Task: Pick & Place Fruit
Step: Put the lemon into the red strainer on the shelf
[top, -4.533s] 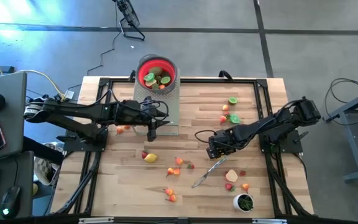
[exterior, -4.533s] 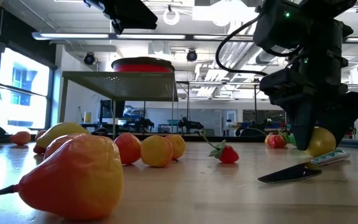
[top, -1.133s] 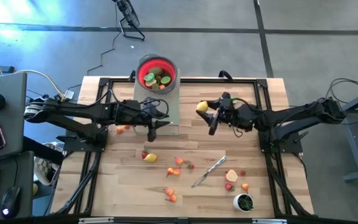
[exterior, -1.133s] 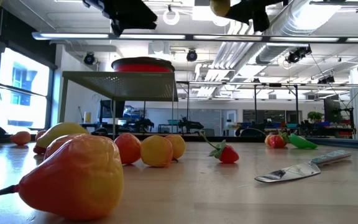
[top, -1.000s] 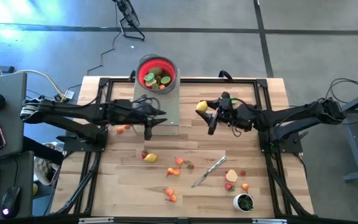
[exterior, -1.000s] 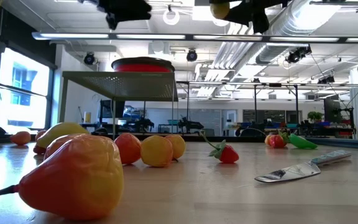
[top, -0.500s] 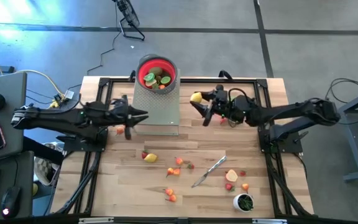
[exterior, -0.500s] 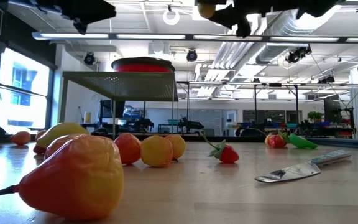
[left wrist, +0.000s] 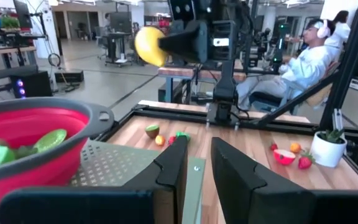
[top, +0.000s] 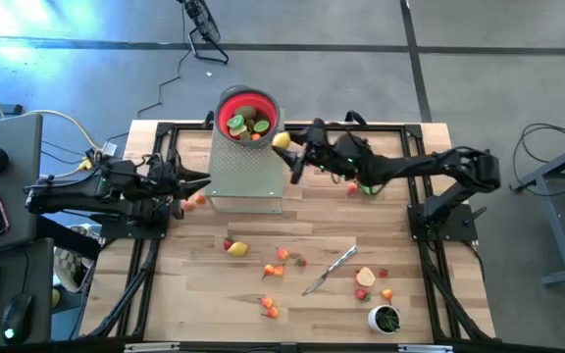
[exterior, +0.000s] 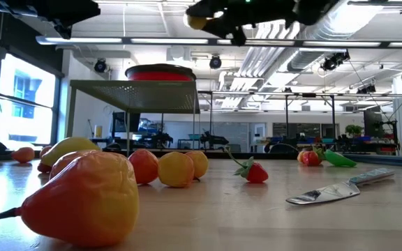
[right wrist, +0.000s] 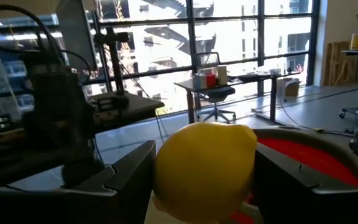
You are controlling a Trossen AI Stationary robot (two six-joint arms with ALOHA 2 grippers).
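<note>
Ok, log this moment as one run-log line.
right gripper: holds yellow fruit raised beside red bowl | left gripper: empty, left of the mesh stand | loose fruit on table

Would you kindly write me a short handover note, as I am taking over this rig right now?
Right pincer: shut on a yellow fruit, held in the air just beside the red bowl, not yet over it.
Left pincer: empty, fingers a narrow gap apart, at the left edge of the metal stand that carries the bowl.
Done: the bowl already holds several pieces, green slices among them.
Left: drop the yellow fruit in, then gather the loose fruit on the table: a group at mid-table, some near the knife and white cup, a few under the right arm.
</note>
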